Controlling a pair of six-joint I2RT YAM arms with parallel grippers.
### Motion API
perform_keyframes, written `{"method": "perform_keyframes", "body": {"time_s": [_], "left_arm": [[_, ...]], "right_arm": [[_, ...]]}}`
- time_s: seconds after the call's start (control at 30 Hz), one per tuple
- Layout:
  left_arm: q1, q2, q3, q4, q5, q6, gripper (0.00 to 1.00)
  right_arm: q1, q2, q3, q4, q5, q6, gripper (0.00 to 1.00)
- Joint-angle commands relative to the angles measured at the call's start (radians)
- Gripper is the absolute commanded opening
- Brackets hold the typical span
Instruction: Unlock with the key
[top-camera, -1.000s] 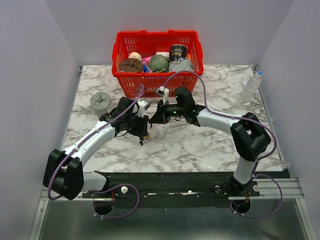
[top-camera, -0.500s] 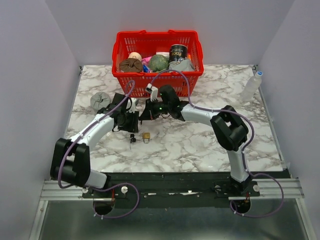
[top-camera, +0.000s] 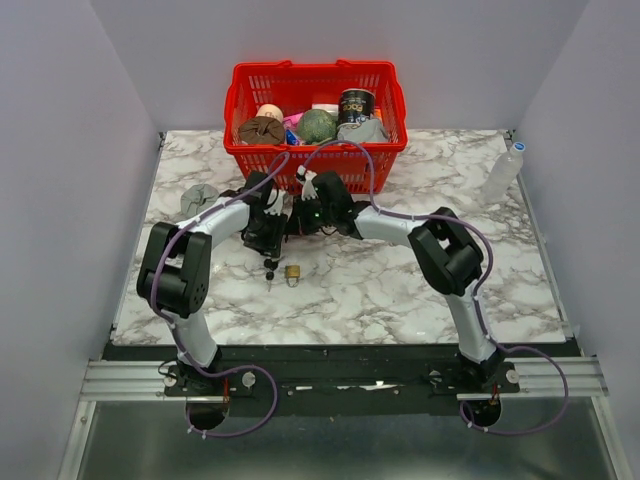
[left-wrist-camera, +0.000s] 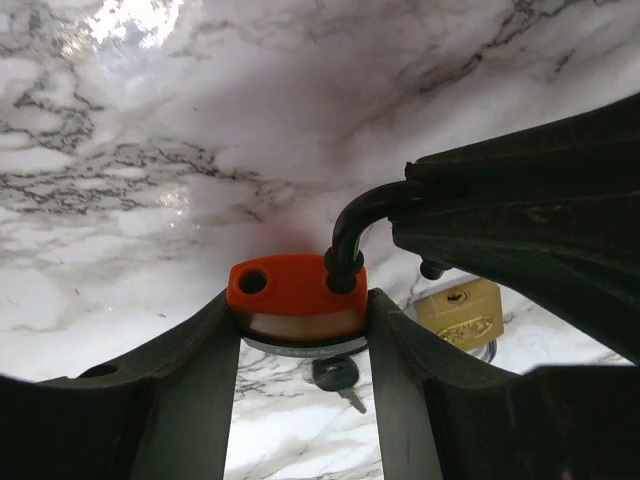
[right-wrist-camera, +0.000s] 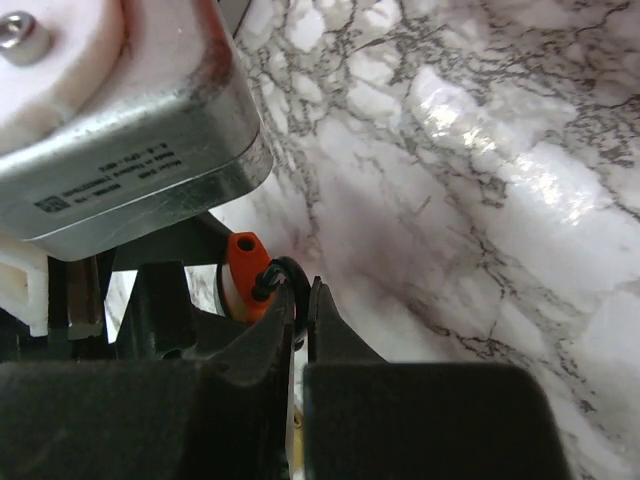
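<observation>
In the left wrist view my left gripper (left-wrist-camera: 300, 312) is shut on the orange-and-black padlock (left-wrist-camera: 295, 290), its body clamped between both fingers above the table. The black shackle (left-wrist-camera: 350, 228) stands out of the body, with one shackle hole empty. My right gripper (right-wrist-camera: 302, 296) is shut on that shackle (right-wrist-camera: 290, 275), next to the orange body (right-wrist-camera: 244, 268). The key (left-wrist-camera: 338, 377), with a black head and a short blade, lies loose on the marble under the padlock. It also shows in the top view (top-camera: 269, 270). The two grippers (top-camera: 272, 232) (top-camera: 297, 222) meet in front of the basket.
A small brass padlock (top-camera: 293, 272) lies on the marble beside the key, also in the left wrist view (left-wrist-camera: 461, 313). A red basket (top-camera: 312, 67) full of items stands at the back. A grey object (top-camera: 197, 198) lies at the left, a clear bottle (top-camera: 503, 174) at the far right.
Both grippers have moved back and to the left towards the basket. The left arm has folded in. The key and the brass padlock now lie uncovered on the table.
</observation>
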Motion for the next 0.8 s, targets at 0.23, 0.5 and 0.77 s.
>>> {"method": "perform_keyframes", "body": {"time_s": [0.23, 0.5, 0.77], "left_arm": [[0.017, 0.097, 0.086, -0.066, -0.145, -0.003, 0.0], [0.019, 0.154, 0.134, -0.089, -0.158, 0.002, 0.03], [0.019, 0.101, 0.128, -0.063, -0.172, -0.004, 0.43]], "right_arm": [[-0.011, 0.055, 0.038, -0.046, 0.157, 0.003, 0.37], [-0.011, -0.01, -0.022, -0.031, 0.192, -0.01, 0.59], [-0.011, -0.123, -0.14, 0.003, 0.212, -0.019, 0.73]]}}
